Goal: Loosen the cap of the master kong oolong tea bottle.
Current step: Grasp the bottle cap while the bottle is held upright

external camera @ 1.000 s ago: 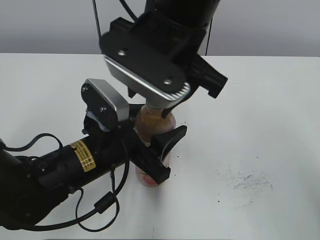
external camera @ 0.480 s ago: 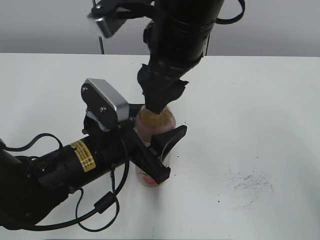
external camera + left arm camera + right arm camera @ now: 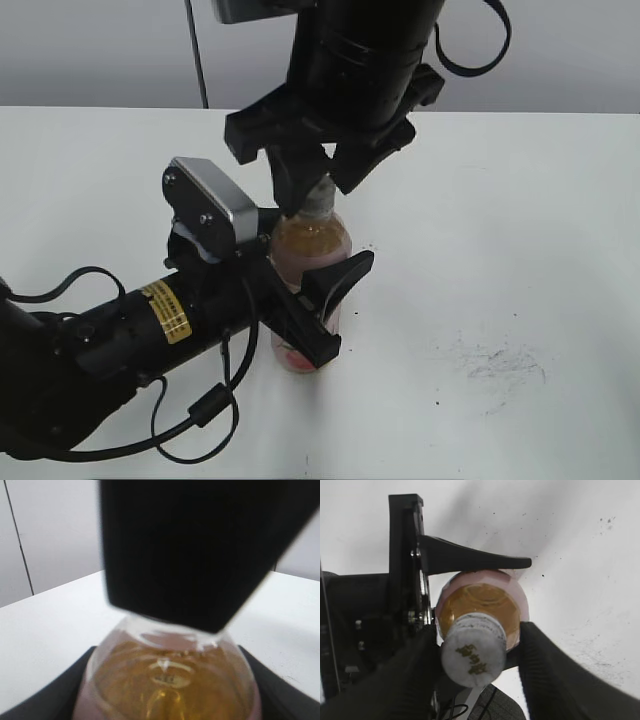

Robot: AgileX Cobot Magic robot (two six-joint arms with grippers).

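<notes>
Right pincer spread astride the cap; left pincer clamped around the bottle.

The master kong oolong tea bottle fills the lower middle, its clear shoulder full of amber tea. Dark left gripper fingers flank it on both sides. A large black shape hangs directly above, hiding the neck.

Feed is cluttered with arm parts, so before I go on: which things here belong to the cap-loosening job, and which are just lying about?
In the job:
- cap
- master kong oolong tea bottle
- left gripper, around the bottle's body
- right gripper, at the cap

Just there:
- white table
- dark scuff marks on it
</notes>
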